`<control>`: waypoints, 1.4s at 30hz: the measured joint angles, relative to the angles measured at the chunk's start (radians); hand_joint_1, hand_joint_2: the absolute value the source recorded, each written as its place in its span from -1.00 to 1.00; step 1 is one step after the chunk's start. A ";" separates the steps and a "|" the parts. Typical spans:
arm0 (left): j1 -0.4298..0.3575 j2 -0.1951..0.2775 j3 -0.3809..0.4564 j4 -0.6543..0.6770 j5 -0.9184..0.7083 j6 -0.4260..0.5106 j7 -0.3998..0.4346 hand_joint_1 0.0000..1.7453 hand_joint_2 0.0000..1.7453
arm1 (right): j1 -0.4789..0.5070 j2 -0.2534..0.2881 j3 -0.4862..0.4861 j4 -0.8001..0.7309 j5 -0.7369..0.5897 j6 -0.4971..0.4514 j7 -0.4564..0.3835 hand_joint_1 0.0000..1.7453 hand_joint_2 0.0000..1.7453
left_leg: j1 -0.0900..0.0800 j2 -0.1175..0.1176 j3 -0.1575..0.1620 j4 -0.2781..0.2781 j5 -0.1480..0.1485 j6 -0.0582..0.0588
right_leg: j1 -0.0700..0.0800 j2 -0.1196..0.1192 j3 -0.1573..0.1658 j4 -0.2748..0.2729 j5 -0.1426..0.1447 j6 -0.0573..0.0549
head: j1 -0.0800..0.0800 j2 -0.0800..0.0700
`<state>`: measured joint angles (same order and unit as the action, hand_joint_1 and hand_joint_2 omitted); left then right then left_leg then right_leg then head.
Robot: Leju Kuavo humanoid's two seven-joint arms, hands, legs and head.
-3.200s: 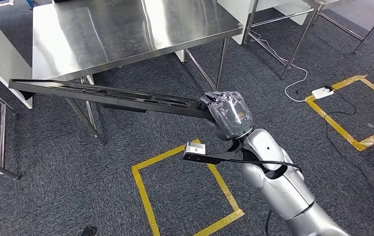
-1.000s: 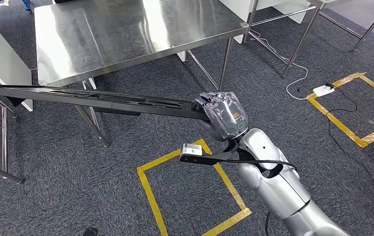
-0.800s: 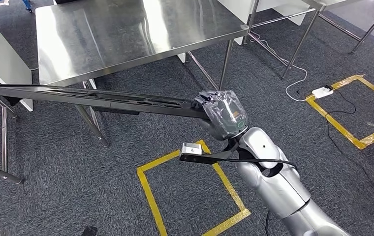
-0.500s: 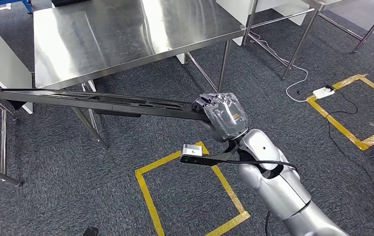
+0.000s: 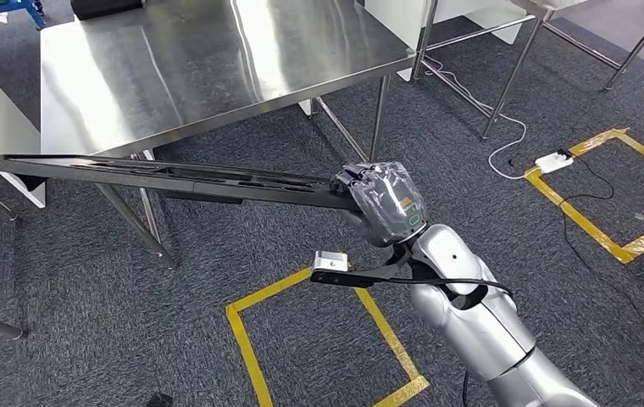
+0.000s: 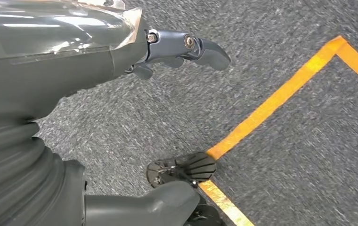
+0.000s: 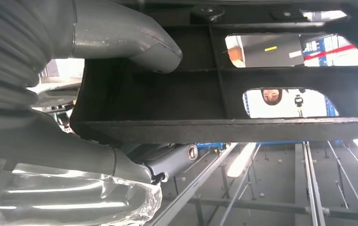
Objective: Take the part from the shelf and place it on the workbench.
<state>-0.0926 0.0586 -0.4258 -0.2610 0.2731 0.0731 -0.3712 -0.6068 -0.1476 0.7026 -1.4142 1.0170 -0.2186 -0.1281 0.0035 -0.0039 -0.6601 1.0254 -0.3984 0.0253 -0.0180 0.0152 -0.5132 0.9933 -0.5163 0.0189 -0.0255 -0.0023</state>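
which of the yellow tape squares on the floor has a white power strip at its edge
The yellow tape square on the right: a white power strip lies at its far-left corner with cables trailing off. The yellow tape square below the right hand has none.

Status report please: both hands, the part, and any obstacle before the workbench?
Right hand grips long black part by one end. Left hand holds nothing, over carpet. Part not yet on workbench; path looks free.

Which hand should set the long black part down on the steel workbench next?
Right. The right hand already grips one end of the long black part, near the workbench. The left hand hangs over carpet, holding nothing.
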 joint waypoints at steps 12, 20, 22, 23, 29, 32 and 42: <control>0.002 -0.003 0.000 0.000 0.000 0.006 -0.001 -1.00 1.00 | -0.001 -0.005 0.000 0.003 0.000 0.002 0.000 0.90 1.00 | -0.018 -0.013 0.112 -0.021 -0.083 0.048 | 0.015 -0.006 -0.193 0.195 -0.008 0.019 | 0.003 0.000; 0.003 -0.007 -0.001 0.001 0.001 0.013 -0.003 -1.00 1.00 | -0.008 -0.004 0.000 0.006 -0.006 0.002 0.002 0.90 1.00 | -0.019 -0.014 0.117 0.042 -0.120 0.017 | 0.016 -0.008 -0.098 -0.013 0.115 -0.032 | 0.002 0.000; 0.003 -0.008 -0.001 0.001 0.002 0.015 -0.004 -1.00 1.00 | -0.012 0.000 0.000 0.008 -0.015 0.002 0.002 0.90 1.00 | -0.010 -0.011 0.047 0.155 -0.147 0.001 | 0.011 -0.009 -0.078 -0.022 0.106 -0.039 | -0.001 0.000; 0.003 -0.008 -0.001 0.001 0.002 0.015 -0.004 -1.00 1.00 | -0.013 0.002 0.000 0.011 -0.019 0.002 0.002 0.90 1.00 | -0.003 -0.010 0.005 0.210 -0.171 -0.008 | 0.009 -0.008 -0.070 -0.023 0.100 -0.041 | -0.002 0.000; 0.007 -0.007 -0.001 0.002 0.003 0.017 -0.004 -1.00 1.00 | -0.008 0.005 0.000 0.033 -0.025 0.002 0.002 0.90 1.00 | 0.036 0.004 -0.015 0.037 -0.037 -0.049 | -0.004 -0.003 -0.012 -0.022 0.046 -0.012 | -0.003 0.000; 0.007 -0.009 -0.001 0.002 0.002 0.016 -0.003 -1.00 1.00 | -0.009 0.007 0.000 0.038 -0.027 0.002 0.002 0.90 1.00 | 0.030 0.006 0.005 -0.018 -0.013 -0.032 | 0.002 -0.001 0.000 -0.017 0.027 0.012 | -0.003 0.000; 0.004 -0.008 -0.001 0.003 0.002 0.018 -0.003 -1.00 1.00 | -0.006 0.008 -0.004 0.052 -0.029 0.002 0.001 0.90 1.00 | 0.008 -0.011 0.090 -0.021 -0.062 0.019 | 0.009 -0.008 -0.218 0.241 -0.029 0.018 | 0.003 0.000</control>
<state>-0.0887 0.0510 -0.4272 -0.2584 0.2751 0.0912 -0.3740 -0.6131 -0.1398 0.6990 -1.3622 0.9878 -0.2164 -0.1270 0.0110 -0.0146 -0.5703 1.0048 -0.4605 0.0442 -0.0087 0.0077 -0.7315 1.2341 -0.5454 0.0371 -0.0227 -0.0023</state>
